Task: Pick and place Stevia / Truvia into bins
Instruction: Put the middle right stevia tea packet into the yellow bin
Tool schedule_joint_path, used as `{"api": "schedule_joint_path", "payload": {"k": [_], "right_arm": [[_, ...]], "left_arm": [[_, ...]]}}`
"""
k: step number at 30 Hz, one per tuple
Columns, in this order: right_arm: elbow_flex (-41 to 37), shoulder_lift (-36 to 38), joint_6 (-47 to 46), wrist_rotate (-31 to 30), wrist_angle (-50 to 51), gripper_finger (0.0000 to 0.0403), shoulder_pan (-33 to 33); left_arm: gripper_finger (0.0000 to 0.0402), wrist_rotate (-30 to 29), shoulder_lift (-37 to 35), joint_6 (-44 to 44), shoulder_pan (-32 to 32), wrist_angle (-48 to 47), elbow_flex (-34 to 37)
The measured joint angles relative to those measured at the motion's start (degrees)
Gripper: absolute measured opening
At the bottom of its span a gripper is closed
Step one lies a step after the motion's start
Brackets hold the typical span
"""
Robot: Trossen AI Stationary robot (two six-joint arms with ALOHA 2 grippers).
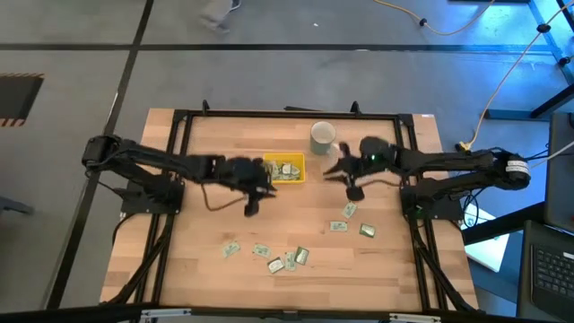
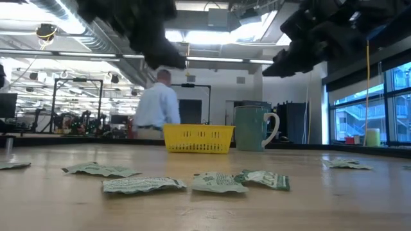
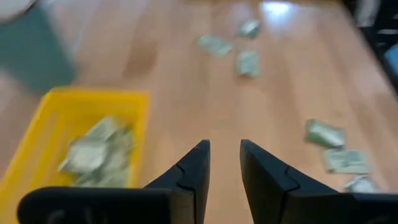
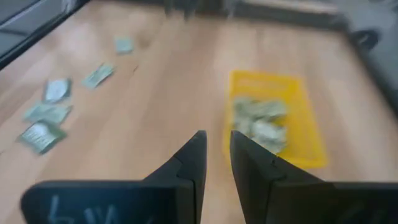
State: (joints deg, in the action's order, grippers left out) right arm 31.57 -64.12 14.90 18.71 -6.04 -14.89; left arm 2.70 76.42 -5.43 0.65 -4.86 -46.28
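**Here, both grippers bare beside a part-filled tray**

Overhead, the small shallow bright-yellow plastic tray [image 1: 285, 168] lies with its long axis across the table, pale green-and-white paper sachets [image 3: 93, 152] heaped inside; the left gripper [image 3: 224, 163] hangs just beside it, fingers a narrow gap apart, gripping nothing; the right gripper [image 4: 214, 152], slightly parted and likewise bare, faces the tray from the other side; loose sachets [image 1: 287, 259] lie scattered at mixed angles ahead of both; a teal ceramic mug [image 1: 323, 137] stands near the tray.

Open-plan lab: exposed ceiling ducts [image 2: 58, 19], equipment racks [image 2: 70, 102].
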Motion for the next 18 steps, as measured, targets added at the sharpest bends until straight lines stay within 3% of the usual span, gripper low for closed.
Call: {"api": "schedule_joint_path", "payload": {"k": [9, 13, 18], "right_arm": [[0.0, 0.0, -16.8, -21.3, 13.7, 0.0076, 14.2], [0.0, 0.0, -24.7, -26.3, 20.0, 0.0076, 17.1], [0.0, 0.0, -25.4, -27.7, 25.2, 0.0076, 19.1]], "left_arm": [[0.0086, -21.2, 0.0, -5.2, -15.1, 5.4, 0.0], [0.0086, -30.1, 0.4, -9.0, -17.6, 4.5, 0.0], [0.0086, -36.3, 3.5, -11.2, -17.6, 4.3, 0.1]]}}
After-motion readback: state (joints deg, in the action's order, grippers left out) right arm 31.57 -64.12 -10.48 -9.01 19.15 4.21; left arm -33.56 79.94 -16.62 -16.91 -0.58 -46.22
